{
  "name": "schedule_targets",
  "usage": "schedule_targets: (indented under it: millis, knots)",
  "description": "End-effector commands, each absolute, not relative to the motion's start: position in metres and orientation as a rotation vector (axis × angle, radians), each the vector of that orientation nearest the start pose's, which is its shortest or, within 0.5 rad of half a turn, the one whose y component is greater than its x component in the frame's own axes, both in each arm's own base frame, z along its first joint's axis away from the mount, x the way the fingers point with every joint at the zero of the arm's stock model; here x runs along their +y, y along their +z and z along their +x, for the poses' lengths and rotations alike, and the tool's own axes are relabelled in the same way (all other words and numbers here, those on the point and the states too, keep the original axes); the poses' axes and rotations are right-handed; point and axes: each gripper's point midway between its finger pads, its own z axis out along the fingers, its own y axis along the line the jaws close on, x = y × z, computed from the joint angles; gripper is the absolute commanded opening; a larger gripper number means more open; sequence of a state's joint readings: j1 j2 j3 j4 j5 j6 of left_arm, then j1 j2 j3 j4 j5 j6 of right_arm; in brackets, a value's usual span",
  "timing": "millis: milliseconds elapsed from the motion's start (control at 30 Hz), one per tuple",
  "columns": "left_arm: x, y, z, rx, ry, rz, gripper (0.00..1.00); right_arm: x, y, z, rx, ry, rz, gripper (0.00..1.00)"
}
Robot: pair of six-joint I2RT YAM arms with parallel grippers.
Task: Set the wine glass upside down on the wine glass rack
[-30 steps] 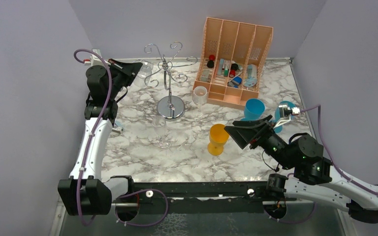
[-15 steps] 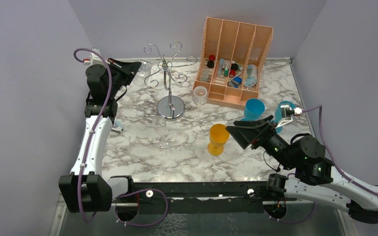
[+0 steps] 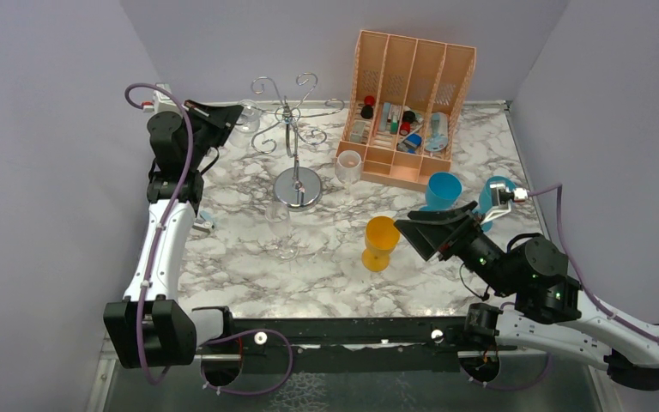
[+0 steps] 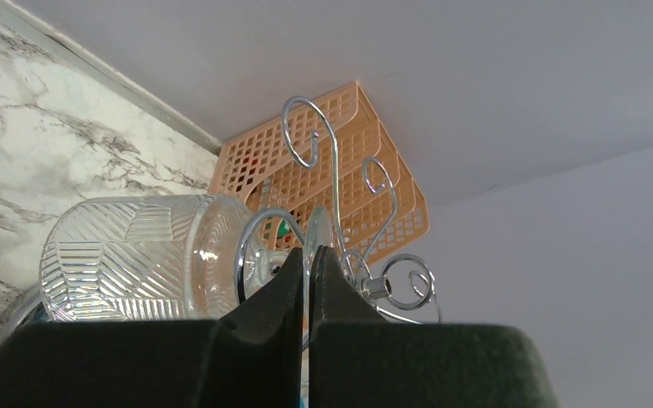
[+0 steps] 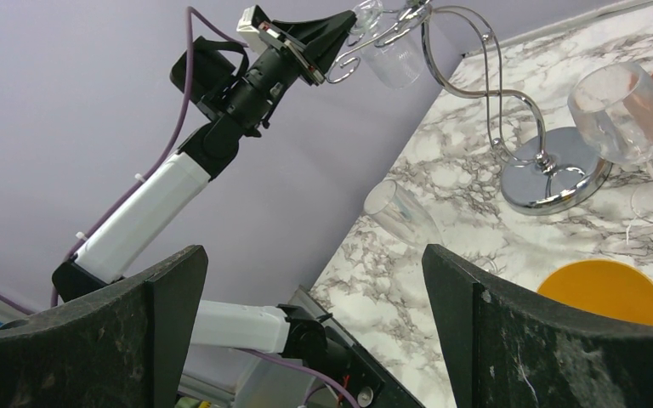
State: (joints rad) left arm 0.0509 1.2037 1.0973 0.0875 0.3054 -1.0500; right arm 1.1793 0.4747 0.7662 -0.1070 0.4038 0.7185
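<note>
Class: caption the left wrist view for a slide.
Left gripper holds a ribbed wine glass at the curled arms of the wire rack.

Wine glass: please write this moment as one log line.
left gripper: shut on wine glass | wine glass: at wine glass rack arms | right gripper: open

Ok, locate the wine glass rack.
In the top view, the wine glass rack stands back-left of centre on the table, between the left gripper, which holds a ribbed glass at its scrolls, and the orange organiser.
</note>
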Motion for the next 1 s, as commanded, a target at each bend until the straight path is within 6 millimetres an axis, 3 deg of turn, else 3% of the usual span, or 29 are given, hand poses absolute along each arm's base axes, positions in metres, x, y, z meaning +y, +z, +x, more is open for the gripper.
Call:
schedule_targets:
  millis: [0, 700, 967]
  knots:
    - [-0.057, 0.411, 0.406, 1.426, -0.984, -0.579, 0.0, 0.212, 0.383, 0.132, 1.518, 1.307, 0.024, 1.0]
    - [-0.041, 0.415, 0.403, 1.403, -1.006, -0.615, 0.0, 0.214, 0.38, 0.134, 1.524, 1.297, 0.022, 1.0]
    - [-0.044, 0.416, 0.399, 1.403, -1.056, -0.613, 0.0, 0.216, 0.379, 0.134, 1.528, 1.298, 0.021, 1.0]
